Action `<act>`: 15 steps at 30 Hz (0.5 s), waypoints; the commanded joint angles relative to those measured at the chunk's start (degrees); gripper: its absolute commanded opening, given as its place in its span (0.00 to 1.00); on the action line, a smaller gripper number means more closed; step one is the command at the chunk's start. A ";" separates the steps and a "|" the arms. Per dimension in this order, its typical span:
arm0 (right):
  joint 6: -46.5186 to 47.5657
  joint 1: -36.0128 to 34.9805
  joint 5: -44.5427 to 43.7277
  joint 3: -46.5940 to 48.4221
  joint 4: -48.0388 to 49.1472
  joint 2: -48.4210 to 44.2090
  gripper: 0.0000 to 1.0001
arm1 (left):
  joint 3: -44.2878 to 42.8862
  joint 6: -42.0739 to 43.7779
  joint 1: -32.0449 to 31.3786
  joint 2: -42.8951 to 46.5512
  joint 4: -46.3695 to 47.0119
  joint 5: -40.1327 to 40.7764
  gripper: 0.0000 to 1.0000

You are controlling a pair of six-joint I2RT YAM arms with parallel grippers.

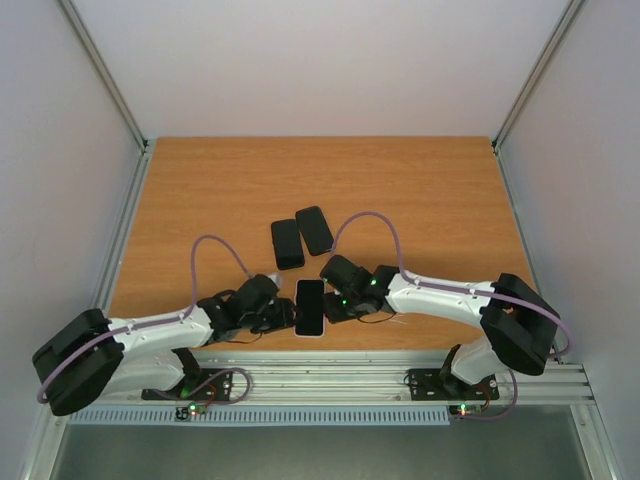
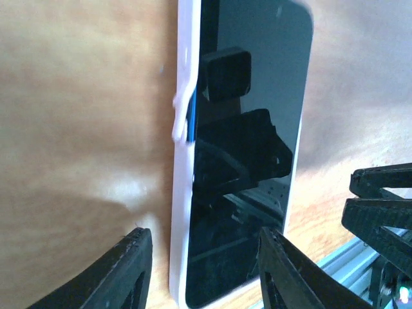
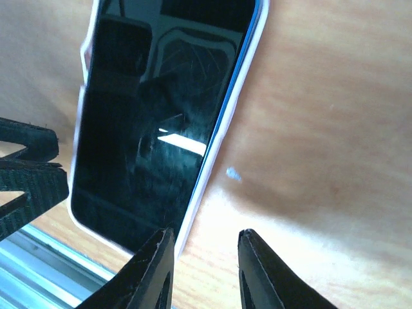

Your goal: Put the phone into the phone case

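1. I am looking down on the wooden table (image 1: 430,200), where both arms are reaching inward to a blue-edged phone (image 2: 257,84) that is lying screen up near the table's front edge, between the two grippers.
2. The phone is sitting inside the white phone case (image 2: 182,77). In the left wrist view, one long side of the case is bulging away from the phone at a single spot, and a strip of blue is showing in the gap.
3. The left gripper (image 2: 205,232) is standing partly open, straddling one long side of the cased phone. A sliver of table is showing between one finger (image 2: 125,270) and the case rim. The other finger is overlapping the screen's edge, and I cannot tell whether it is touching.
4. The right gripper (image 3: 206,233) is standing slightly open with only bare wood between its jaws, and it is grasping nothing. One fingertip (image 3: 154,270) is sitting right at the case's white rim, by a corner of the phone.
5. Farther back on the table, a black slab (image 1: 287,243) and a second black slab (image 1: 314,230) are lying side by side, well apart from both grippers. I cannot tell whether they are phones or cases.
6. An aluminium rail (image 1: 350,375) is running along the table's near edge, just in front of the phone.
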State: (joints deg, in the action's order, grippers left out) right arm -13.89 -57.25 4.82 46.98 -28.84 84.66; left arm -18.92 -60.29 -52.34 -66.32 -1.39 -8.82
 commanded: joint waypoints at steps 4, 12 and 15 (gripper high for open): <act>7.34 9.33 7.40 3.95 3.87 1.88 0.30 | -6.26 7.84 8.42 -0.39 -5.33 -3.91 0.50; 10.36 18.62 17.96 6.86 7.79 9.07 0.27 | -15.11 14.61 13.60 -11.11 -7.53 -9.65 0.50; 11.02 19.67 19.93 8.18 8.28 11.32 0.27 | -17.36 15.95 14.55 -15.19 -7.67 -11.51 0.50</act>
State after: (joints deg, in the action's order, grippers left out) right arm -5.34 -38.79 19.22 52.58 -22.50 93.71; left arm -33.28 -48.49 -39.09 -77.17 -8.03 -16.38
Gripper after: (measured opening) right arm 0.269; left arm 0.499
